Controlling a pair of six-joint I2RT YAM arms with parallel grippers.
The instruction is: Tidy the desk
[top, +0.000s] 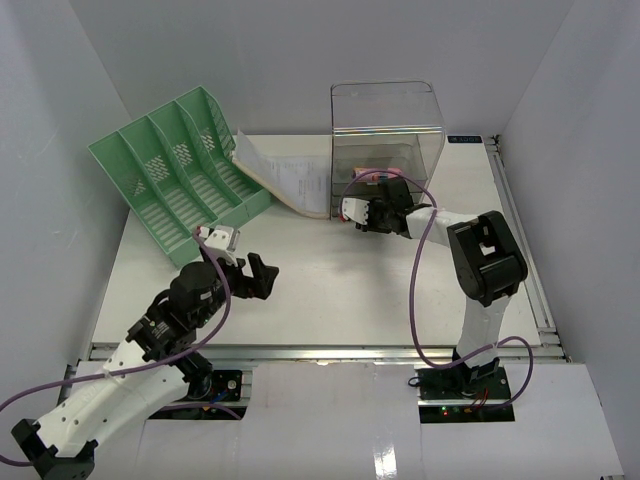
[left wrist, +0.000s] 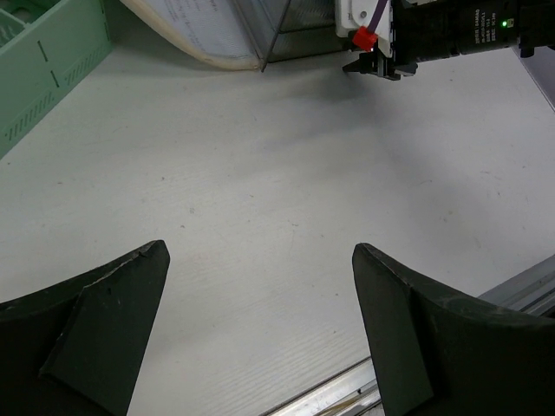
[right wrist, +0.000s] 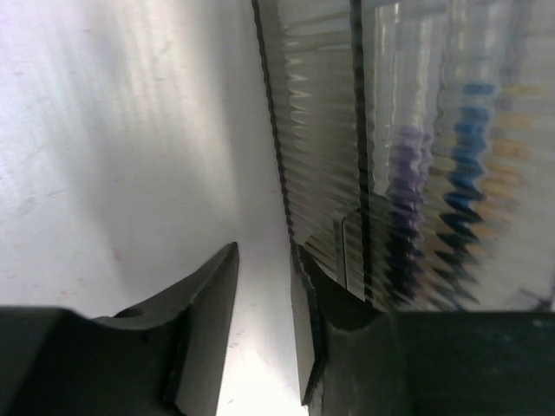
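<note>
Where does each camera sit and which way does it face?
Top external: above, behind the arms, looking down on desk, green file rack, clear box; both arms show.
Left wrist: low over desk, facing right pincer; own open fingers show.
Right wrist: pressed close to clear box; own fingers show.
Shared: right pincer, in top and left-wrist views.

The surface (top: 330, 290) is a flat, level white rectangle filling the middle of the frame, with faint scuffs showing up close. A metal rail (top: 330, 350) runs along its lower edge. Pale grey-white walls (top: 60, 120) enclose its left, right and upper sides.
</note>
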